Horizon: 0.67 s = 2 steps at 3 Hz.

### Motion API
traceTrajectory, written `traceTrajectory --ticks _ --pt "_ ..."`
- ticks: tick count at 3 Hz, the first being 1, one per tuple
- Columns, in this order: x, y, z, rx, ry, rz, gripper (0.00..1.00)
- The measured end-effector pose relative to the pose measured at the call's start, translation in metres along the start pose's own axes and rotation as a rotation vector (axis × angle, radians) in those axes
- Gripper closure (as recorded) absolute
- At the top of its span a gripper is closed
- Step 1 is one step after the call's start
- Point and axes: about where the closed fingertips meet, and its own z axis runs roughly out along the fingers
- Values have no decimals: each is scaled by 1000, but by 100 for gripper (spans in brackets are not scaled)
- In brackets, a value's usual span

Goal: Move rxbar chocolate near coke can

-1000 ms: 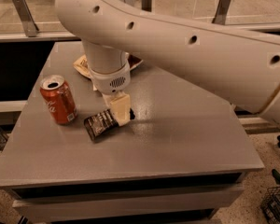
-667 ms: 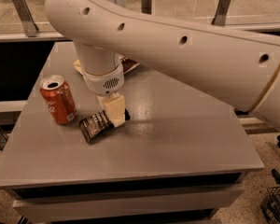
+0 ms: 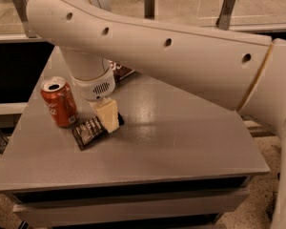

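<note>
Gripper (image 3: 107,117) fingers pinch rxbar chocolate (image 3: 89,130) end, just beside coke can (image 3: 60,102); pushing further left could topple can.

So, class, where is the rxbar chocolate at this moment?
In the camera view the rxbar chocolate lies flat on the left part of the grey table, just right of and in front of the coke can, with the gripper at its right end.

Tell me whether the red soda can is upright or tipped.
Upright: the red aluminium coke can stands on its base, silver top facing up. The gripper is at the flat black rxbar chocolate beside it.
</note>
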Motion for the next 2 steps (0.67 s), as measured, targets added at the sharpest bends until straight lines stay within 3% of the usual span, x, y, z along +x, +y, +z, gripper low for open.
traceTrajectory --ticks 2 --pt "-21 -10 -3 5 -5 -32 100"
